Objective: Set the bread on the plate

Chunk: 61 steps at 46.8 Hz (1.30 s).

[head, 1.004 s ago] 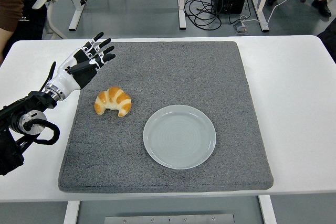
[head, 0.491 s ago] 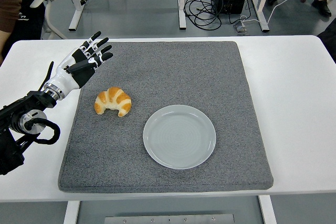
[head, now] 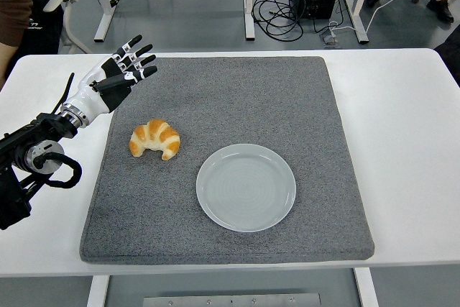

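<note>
A golden croissant lies on the left part of the grey mat. To its right and a bit nearer sits an empty round white plate. My left hand hovers over the mat's far left corner, behind and left of the croissant, with fingers spread and nothing in them. The black forearm runs back to the picture's left edge. The right arm does not show.
The mat covers most of the white table. A person's brown sleeve shows at the top left corner. Beyond the table are desk legs and a tangle of cables on the floor.
My left hand has lifted and drifted slightly back and left, away from the croissant. The croissant and plate have not moved.
</note>
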### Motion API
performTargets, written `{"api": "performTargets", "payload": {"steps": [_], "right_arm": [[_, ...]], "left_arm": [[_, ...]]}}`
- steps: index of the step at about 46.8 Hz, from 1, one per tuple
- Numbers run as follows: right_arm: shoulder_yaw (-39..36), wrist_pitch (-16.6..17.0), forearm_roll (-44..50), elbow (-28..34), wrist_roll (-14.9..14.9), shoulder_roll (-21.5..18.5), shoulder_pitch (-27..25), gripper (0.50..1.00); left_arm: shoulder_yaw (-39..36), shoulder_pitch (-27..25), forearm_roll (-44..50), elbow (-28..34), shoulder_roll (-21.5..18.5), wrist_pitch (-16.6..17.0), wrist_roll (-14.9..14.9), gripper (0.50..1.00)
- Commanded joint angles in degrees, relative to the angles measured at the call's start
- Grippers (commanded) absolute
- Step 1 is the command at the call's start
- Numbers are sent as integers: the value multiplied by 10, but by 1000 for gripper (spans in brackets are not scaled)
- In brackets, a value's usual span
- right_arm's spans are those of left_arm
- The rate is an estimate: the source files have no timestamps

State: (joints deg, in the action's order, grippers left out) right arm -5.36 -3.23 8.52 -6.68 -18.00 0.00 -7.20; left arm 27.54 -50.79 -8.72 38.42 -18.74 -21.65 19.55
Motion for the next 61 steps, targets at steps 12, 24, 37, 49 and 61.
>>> {"api": "performTargets", "payload": {"steps": [12,24,37,49,61], "right_arm": [[0,0,0,0,0,0,0,1000],[0,0,0,0,0,0,0,1000],[0,0,0,0,0,0,0,1000],[0,0,0,0,0,0,0,1000],[0,0,0,0,0,0,0,1000]], "left_arm": [[-5,-71,-129,9,-38,-5,5,960],[-5,-85,-307,48,-64,-4,16,958],[-68,-88,-454,206,-148,-4,31,960],[-72,-92,-606,207,-149,15,88,960],[-126,-85,-686,203,-149,126,129,960]]}}
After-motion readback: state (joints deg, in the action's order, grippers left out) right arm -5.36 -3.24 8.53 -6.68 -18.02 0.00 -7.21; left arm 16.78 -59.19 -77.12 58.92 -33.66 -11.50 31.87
